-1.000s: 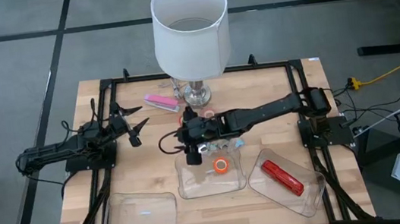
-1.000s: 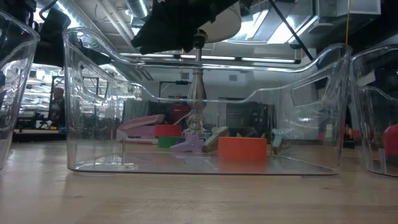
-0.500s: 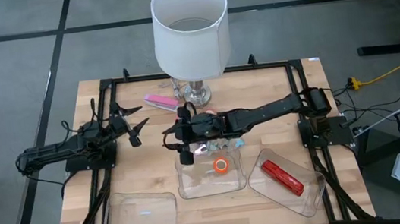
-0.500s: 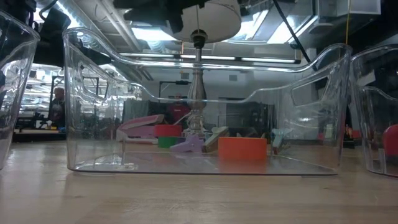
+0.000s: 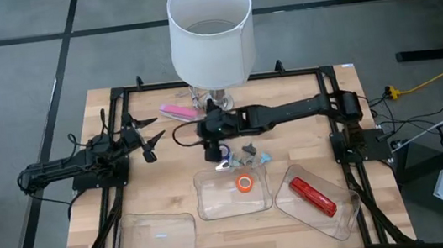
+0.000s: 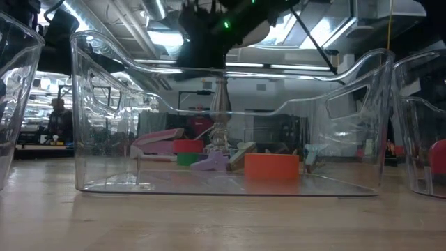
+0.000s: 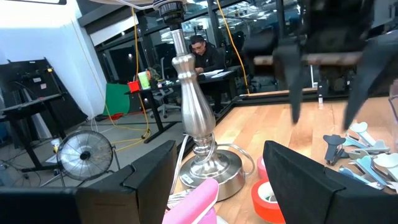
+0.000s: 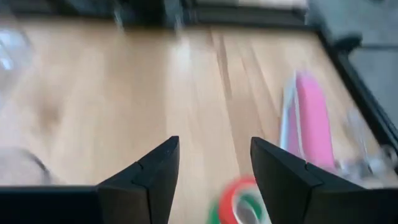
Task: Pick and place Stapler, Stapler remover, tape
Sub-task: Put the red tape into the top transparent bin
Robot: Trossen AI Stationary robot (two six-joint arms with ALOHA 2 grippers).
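My right gripper [image 5: 206,139] [image 8: 214,174] hangs open above the table beside the lamp base [image 5: 217,104], with nothing between its fingers. Just past its fingertips lies a red and green tape roll [image 8: 239,202]. The pink stapler [image 5: 176,112] [image 8: 309,121] lies flat a little farther toward the left. An orange tape roll [image 5: 246,183] [image 6: 272,167] sits in the middle clear tray [image 5: 214,201]. A red stapler [image 5: 312,196] lies in the right tray [image 5: 342,211]. Staple removers [image 5: 251,154] [image 7: 354,146] lie on the wood. My left gripper [image 5: 152,141] [image 7: 217,186] waits open at the left.
A tall lamp with a white shade [image 5: 211,28] stands at the far middle; its metal stem [image 7: 189,106] is right beside my right gripper. A third clear tray [image 5: 155,238] stands near left. Black frame rails [image 5: 115,120] border the table.
My right gripper has swung from above the middle tray's far rim toward the table's far edge, to the lamp base and the loose tape rolls, staying open. The orange tape in the tray has kept its place.
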